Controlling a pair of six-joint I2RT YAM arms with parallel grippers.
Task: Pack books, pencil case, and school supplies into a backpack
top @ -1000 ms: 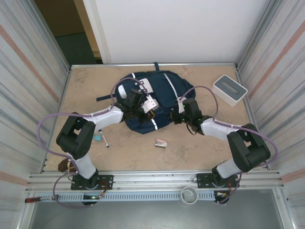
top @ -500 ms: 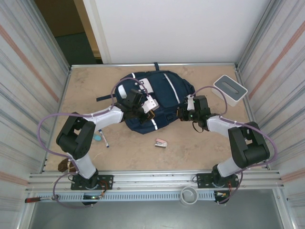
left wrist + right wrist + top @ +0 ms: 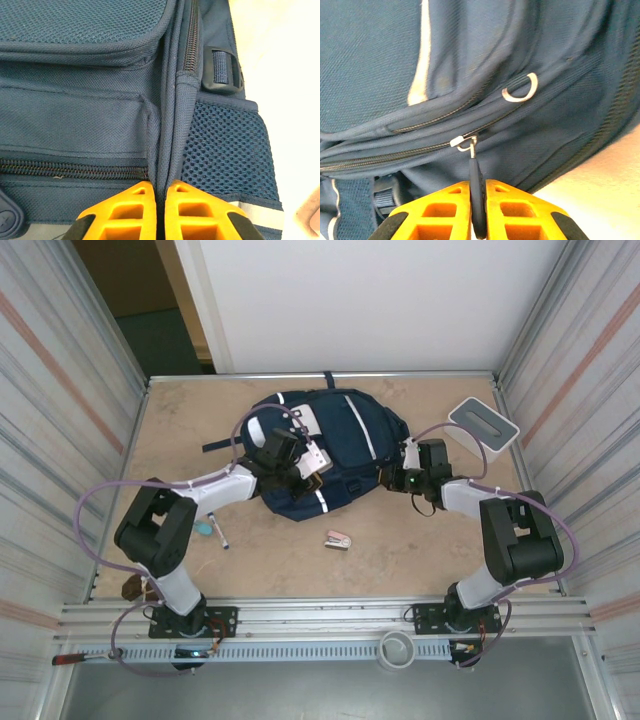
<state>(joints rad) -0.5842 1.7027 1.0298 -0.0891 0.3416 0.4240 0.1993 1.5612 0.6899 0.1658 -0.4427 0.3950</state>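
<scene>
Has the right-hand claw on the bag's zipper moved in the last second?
Yes. The right gripper, shut on the zipper pull, has slid along the backpack toward the white box on the right.

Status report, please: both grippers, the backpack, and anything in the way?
Left gripper shut on a seam of the backpack. Right gripper shut on the zipper pull. Pen and stapler on the table, not yet packed. White box far right, apart.

Backpack [image 3: 75, 115]: matt woven cloth; side pocket [image 3: 225, 150] open mesh. Buckle [image 3: 220, 70]: matt black plastic. Ring [image 3: 517, 98]: bright metal. Zip pull [image 3: 477, 195]: dull black, smooth. Fingers [image 3: 102, 216]: smooth orange plastic. Strip [image 3: 255, 212]: pale, slight sheen. Table [image 3: 180, 430]: matt, mottled tan.
</scene>
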